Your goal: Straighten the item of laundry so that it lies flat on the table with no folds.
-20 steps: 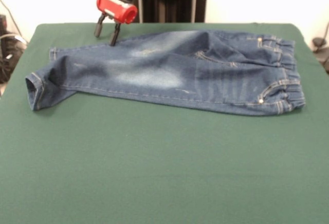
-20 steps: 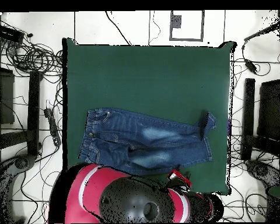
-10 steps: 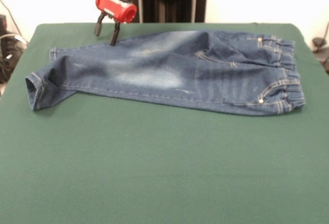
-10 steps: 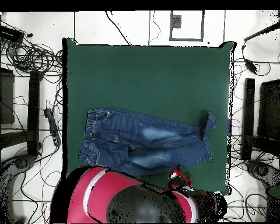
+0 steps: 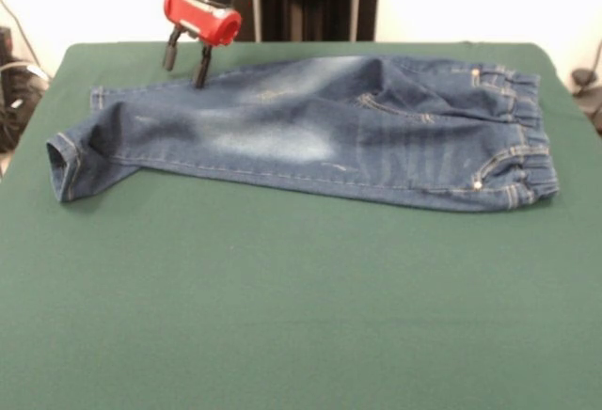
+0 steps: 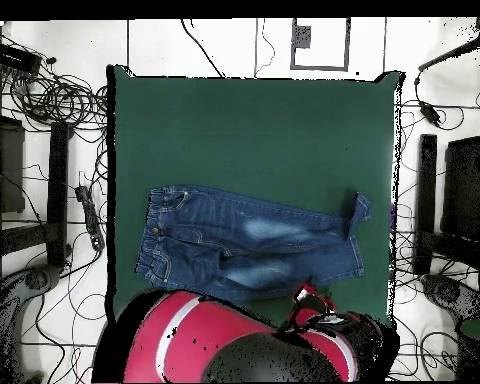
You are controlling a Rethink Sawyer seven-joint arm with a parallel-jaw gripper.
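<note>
My gripper [image 5: 184, 62] hangs with its two dark fingers apart and nothing between them, just above the far edge of the jeans [image 5: 310, 133], out toward the leg end. The red collar sits right above the fingers, and in the overhead view the bulk of my arm [image 6: 254, 345] covers the near rim of the table [image 6: 254, 120].

The jeans lie spread lengthwise across the table's robot-side half, the waistband [image 5: 522, 142] at one end and the cuffs at the other. Most of the cloth looks flat already. The one clear fault is the cuff [image 5: 64, 167] on the leg farther from my base: its end is turned up and bunched, its opening showing as a small dark loop, and from above it juts out at an angle from the other leg.

I judge this the stage between grasps: positioning for another pull, with the work nearly finished. The next move calls for reaching that turned cuff, pinching only its hem, and drawing it outward along the leg's line.

The denim is dark blue with faded pale patches on the thighs and light stitching; the waist is gathered elastic, puckered into ridges. The table top is a plain green felt-like sheet that may grip the cloth when dragged.
</note>
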